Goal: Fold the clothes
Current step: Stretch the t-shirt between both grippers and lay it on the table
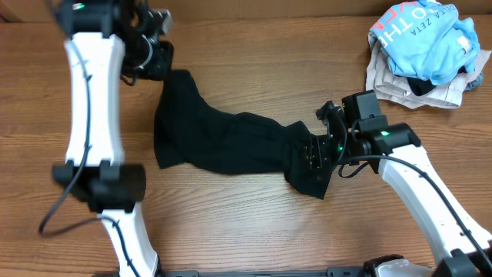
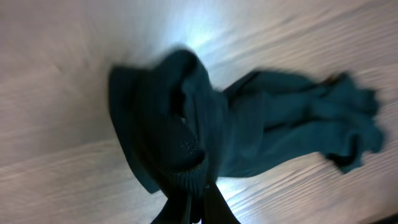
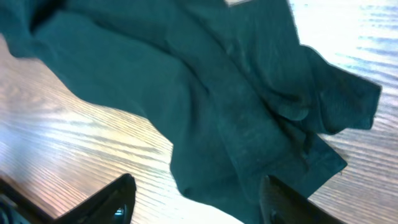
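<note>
The black garment [image 1: 223, 142] lies crumpled across the middle of the wooden table, stretched from the upper left to the lower right. My left gripper [image 1: 163, 60] is shut on its upper left end, and the left wrist view shows the fabric [image 2: 193, 124] bunched and pinched between the fingers [image 2: 194, 208]. My right gripper [image 1: 317, 154] is open just above the garment's right end. In the right wrist view its two fingers [image 3: 196, 199] are spread wide, with a fold of the cloth [image 3: 236, 118] between them and the table.
A light blue T-shirt with pink-and-white lettering [image 1: 427, 35] lies on a beige garment [image 1: 400, 83] at the back right corner. Bare wooden tabletop [image 1: 231, 223] surrounds the black garment.
</note>
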Controlling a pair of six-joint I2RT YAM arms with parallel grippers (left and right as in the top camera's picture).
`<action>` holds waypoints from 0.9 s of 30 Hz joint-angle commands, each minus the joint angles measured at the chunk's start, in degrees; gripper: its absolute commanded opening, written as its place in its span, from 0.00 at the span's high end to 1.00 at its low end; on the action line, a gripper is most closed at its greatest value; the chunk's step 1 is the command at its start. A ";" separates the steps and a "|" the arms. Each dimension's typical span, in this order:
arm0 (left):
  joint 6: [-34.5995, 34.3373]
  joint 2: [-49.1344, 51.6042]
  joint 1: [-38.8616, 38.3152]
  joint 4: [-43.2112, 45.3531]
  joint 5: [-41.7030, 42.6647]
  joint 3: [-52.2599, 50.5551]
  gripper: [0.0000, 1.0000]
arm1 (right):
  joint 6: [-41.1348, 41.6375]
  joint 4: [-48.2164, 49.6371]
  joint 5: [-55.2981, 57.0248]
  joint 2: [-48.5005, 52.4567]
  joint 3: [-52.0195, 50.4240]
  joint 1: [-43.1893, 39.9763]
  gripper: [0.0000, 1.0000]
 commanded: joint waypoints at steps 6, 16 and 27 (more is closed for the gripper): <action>1.29 14.25 -0.11 1.20 -5.18 -2.34 0.96 | 0.35 -0.61 4.26 1.44 -0.11 0.28 0.30; -0.04 20.48 -0.13 3.48 -5.20 -2.34 0.96 | 10.86 1.95 8.96 4.46 -4.90 0.28 0.41; -1.97 20.50 -0.13 11.67 -5.20 -2.34 0.96 | 13.92 8.37 9.79 4.46 -6.60 0.22 0.46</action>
